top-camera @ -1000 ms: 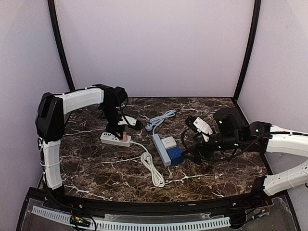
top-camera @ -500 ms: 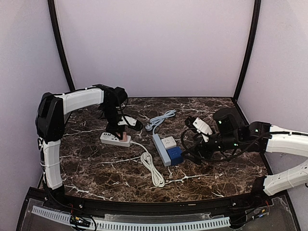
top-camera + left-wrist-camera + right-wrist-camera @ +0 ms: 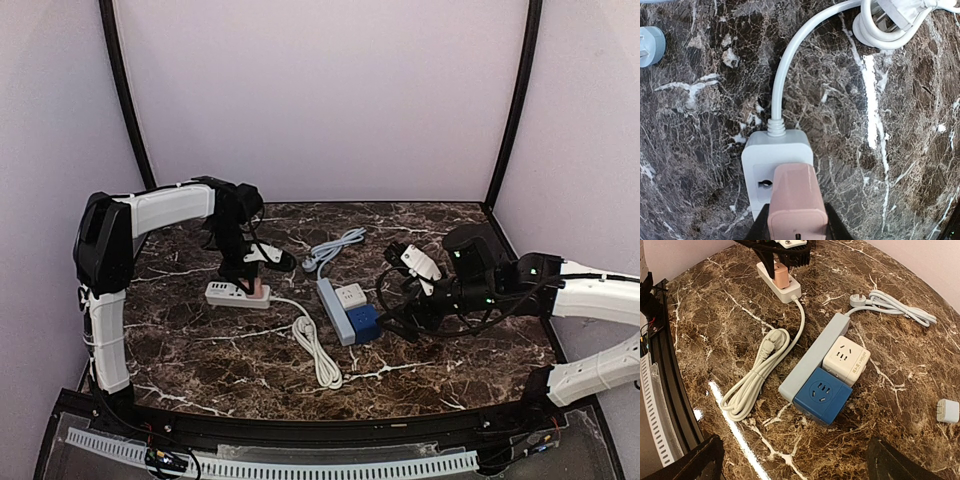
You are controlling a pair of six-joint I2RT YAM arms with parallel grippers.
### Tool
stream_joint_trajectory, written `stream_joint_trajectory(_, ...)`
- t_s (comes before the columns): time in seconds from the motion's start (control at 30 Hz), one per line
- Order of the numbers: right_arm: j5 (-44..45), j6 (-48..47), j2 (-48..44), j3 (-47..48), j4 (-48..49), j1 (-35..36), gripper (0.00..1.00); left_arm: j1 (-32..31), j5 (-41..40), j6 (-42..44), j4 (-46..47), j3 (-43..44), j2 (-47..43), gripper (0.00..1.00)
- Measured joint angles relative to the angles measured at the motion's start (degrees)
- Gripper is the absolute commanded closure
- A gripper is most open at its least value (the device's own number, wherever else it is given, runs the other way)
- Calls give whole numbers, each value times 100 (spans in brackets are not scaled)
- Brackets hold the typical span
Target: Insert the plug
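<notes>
A pink plug (image 3: 797, 200) stands upright on the end socket of a white power strip (image 3: 774, 152), beside the strip's cable exit. My left gripper (image 3: 797, 231) is shut on the pink plug from above, with a black finger on each side. Its prongs are hidden under its body. From the overhead camera, the left gripper (image 3: 250, 272) hangs over the strip (image 3: 226, 293) at the left of the table. My right gripper (image 3: 800, 467) hovers open and holds nothing, just to the right of a blue cube adapter (image 3: 822, 396).
A grey-blue power strip (image 3: 812, 357) carries a white cube adapter (image 3: 846, 359) and the blue one. A coiled white cable (image 3: 757, 375) lies to its left. A grey-blue plug and cable (image 3: 890, 304) lie behind, and a small white adapter (image 3: 947, 410) lies at the right.
My left gripper has sunk slightly with the pink plug, and the white strip has shifted a little to the left under it. The right arm has not moved.
</notes>
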Motion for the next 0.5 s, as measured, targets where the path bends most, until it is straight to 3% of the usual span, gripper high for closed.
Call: stream_joint_trajectory(0.5,-35,2,-81,-118,138,0,2,-107,17,-459,-299,-11,2,99)
